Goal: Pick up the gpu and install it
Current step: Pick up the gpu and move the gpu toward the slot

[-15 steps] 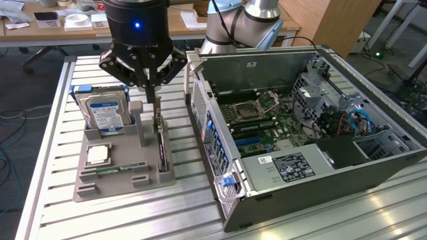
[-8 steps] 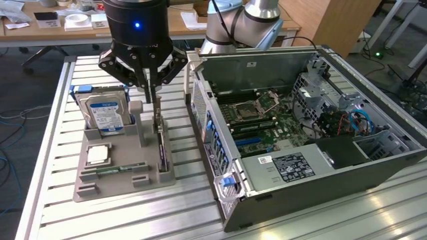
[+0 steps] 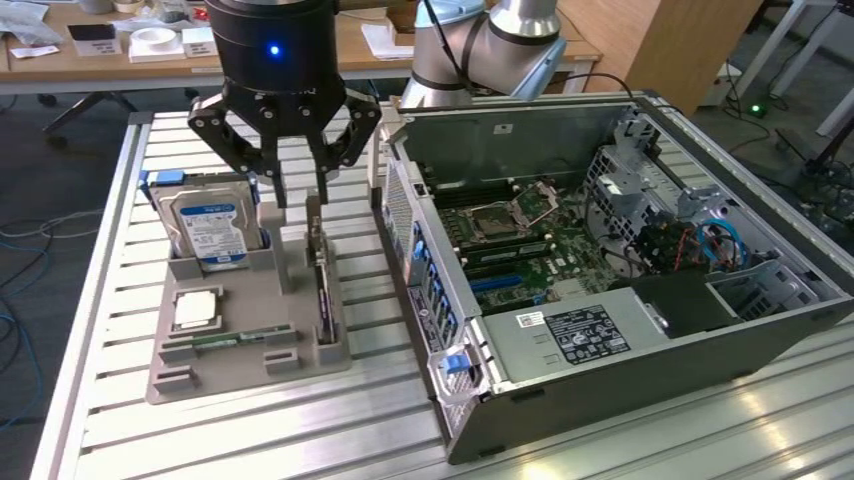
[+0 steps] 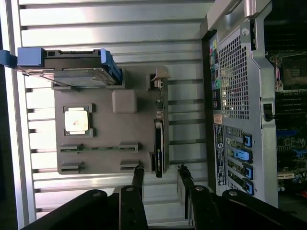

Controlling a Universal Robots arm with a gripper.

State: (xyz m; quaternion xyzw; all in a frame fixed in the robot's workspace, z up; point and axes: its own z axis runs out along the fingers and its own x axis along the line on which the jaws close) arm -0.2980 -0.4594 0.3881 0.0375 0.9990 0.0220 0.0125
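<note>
Your gripper (image 3: 300,195) hangs with its jaws spread over the far end of the gpu (image 3: 323,280). The card stands on edge along the exterior view's right side of the grey tray (image 3: 254,310) on the desk (image 3: 200,440). Its long axis runs near-to-far, in line with the gap between the jaws. They seem well above it, not touching

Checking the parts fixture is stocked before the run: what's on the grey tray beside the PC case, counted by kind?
Hard drive: 1
CPU: 1
Memory stick: 1
gpu: 1
Total: 4
</note>
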